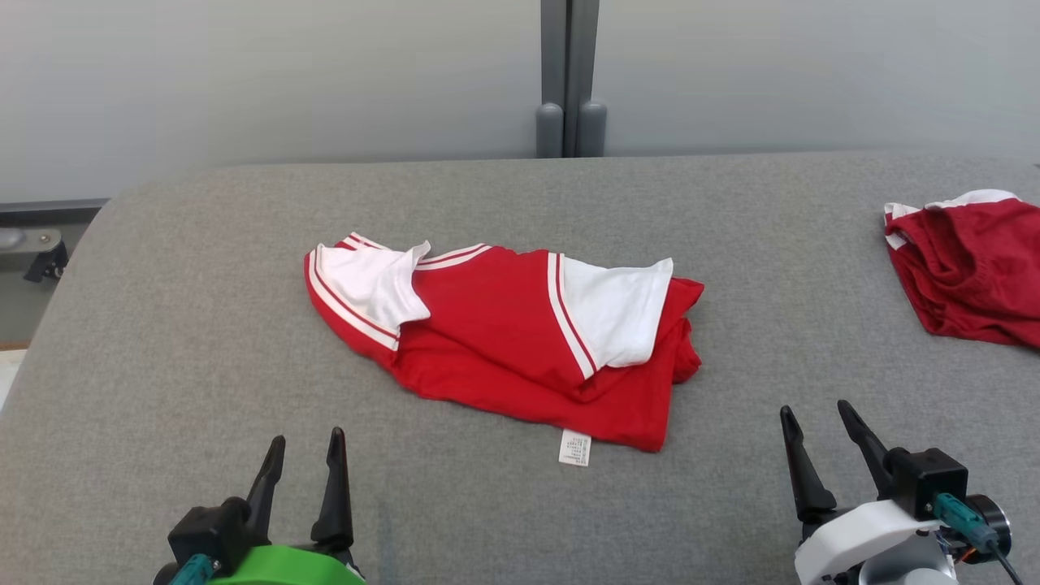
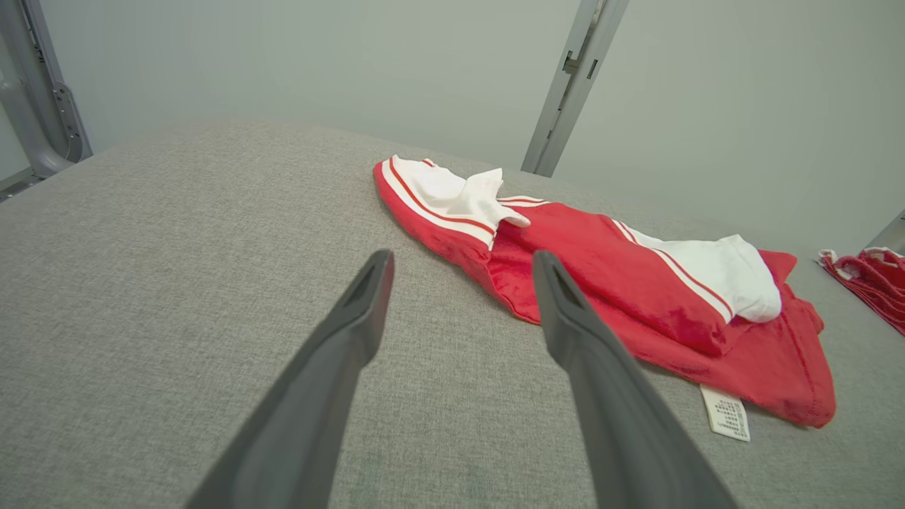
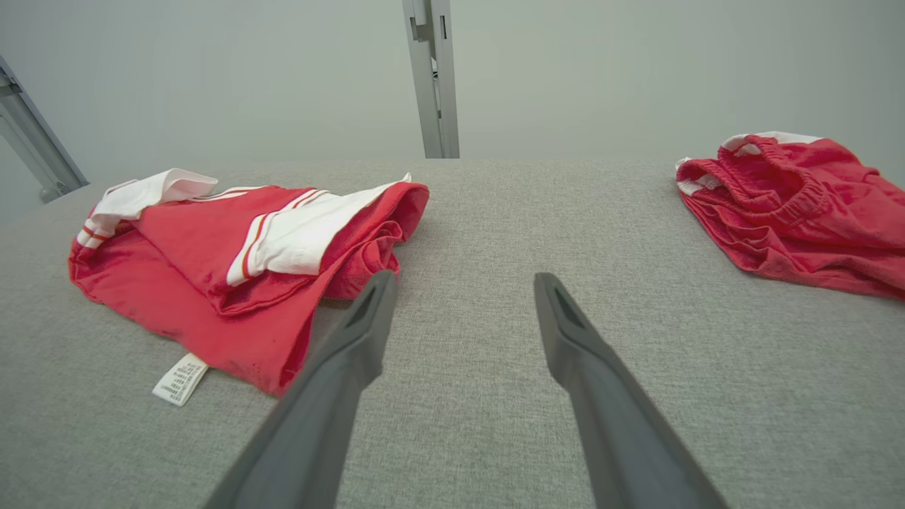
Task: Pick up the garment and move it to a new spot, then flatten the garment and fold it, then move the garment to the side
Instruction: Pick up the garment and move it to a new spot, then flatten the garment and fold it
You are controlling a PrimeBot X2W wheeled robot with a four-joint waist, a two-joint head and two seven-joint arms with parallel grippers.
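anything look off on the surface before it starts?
Nothing damaged or spilled. The red jersey with white sleeves lies rumpled mid-surface, sleeves flopped over its body, white care label poking out at the near hem. A second red garment with an elastic waistband sits bunched at the right edge.

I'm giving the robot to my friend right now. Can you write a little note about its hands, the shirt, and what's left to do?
Left gripper: open, holding nothing, short of the shirt.
Right gripper: open, holding nothing.
Red and white shirt: rumpled in the middle of the grey padded table, sleeves flopped over it, care label poking out at the near hem.
Red shorts: bunched at the right, apart from the shirt.
Done: nothing, by the look of it.
Left: pick up the shirt, move it, flatten, fold, set aside.
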